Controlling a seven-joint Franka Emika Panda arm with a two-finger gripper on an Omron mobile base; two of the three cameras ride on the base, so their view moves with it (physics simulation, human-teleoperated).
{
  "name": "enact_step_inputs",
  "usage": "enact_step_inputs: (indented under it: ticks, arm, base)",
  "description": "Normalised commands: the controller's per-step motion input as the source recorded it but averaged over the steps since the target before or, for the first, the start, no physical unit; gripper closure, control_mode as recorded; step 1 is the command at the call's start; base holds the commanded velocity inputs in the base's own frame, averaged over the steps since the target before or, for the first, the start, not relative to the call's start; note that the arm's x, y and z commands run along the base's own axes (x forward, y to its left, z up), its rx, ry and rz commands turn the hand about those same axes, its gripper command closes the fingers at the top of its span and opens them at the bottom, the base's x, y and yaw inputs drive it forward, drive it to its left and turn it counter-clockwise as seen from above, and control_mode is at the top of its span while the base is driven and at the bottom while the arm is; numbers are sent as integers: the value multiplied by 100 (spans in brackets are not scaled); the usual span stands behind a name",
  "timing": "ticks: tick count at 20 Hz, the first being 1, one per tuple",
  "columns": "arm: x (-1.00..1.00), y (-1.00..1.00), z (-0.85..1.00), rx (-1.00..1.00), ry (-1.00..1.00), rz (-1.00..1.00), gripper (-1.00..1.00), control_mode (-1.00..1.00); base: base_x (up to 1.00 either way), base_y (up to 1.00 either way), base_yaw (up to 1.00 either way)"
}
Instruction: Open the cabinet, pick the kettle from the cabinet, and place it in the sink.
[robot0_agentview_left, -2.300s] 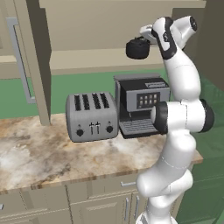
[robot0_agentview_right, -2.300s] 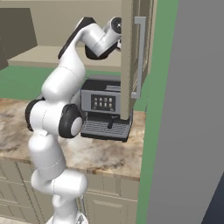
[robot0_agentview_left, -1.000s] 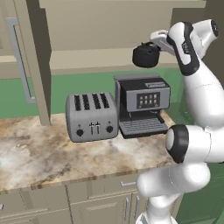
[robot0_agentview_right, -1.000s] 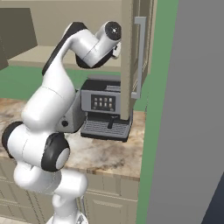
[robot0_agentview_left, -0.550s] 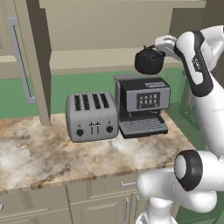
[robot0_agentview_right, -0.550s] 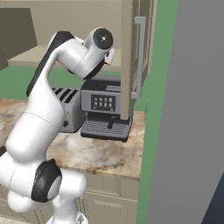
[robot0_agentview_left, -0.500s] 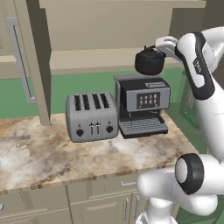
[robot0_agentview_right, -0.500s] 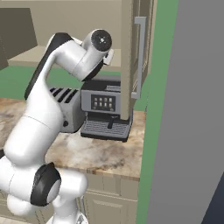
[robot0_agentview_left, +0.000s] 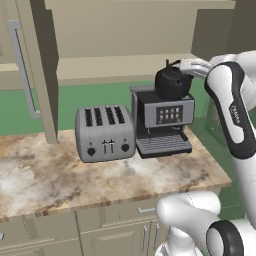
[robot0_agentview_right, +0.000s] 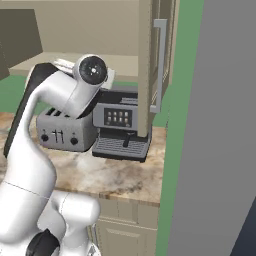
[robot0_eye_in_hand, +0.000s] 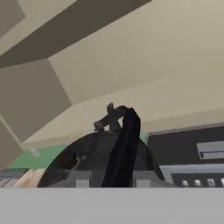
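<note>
The black kettle (robot0_agentview_left: 172, 84) hangs in the air just above the coffee machine, out in front of the open cabinet (robot0_agentview_left: 125, 40). My gripper (robot0_agentview_left: 184, 69) comes at it from the right and is shut on its arched handle (robot0_eye_in_hand: 124, 144). In the hand view the kettle (robot0_eye_in_hand: 87, 162) fills the lower middle, with my gripper (robot0_eye_in_hand: 112, 179) straddling the handle and the lid knob behind it. The cabinet's left door (robot0_agentview_left: 35, 70) and right door (robot0_agentview_right: 150, 65) stand swung open. The sink is out of view. In the right base view my arm covers the kettle.
A black-and-silver coffee machine (robot0_agentview_left: 162, 120) and a silver toaster (robot0_agentview_left: 105, 132) stand on the marble counter (robot0_agentview_left: 75, 180) under the cabinet. The counter ends just right of the coffee machine. A tall grey panel (robot0_agentview_right: 220, 125) rises at the right.
The kettle, held in my gripper, has moved a little right and down, away from the cabinet shelf to just over the coffee machine. The arm has swung rightward.
</note>
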Motion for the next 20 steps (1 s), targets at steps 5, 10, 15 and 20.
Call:
enact_step_inputs:
  ticks: [5,10,15,20]
  arm:
    - [-65,27,-17,-8,0,0,100,-100]
    - [-47,30,-26,-16,3,0,100,-100]
    - [-36,28,-32,-13,11,0,100,-100]
    - [-25,18,-39,-1,17,0,100,-100]
  base:
    - [0,0,0]
    - [0,0,0]
    - [0,0,0]
    - [0,0,0]
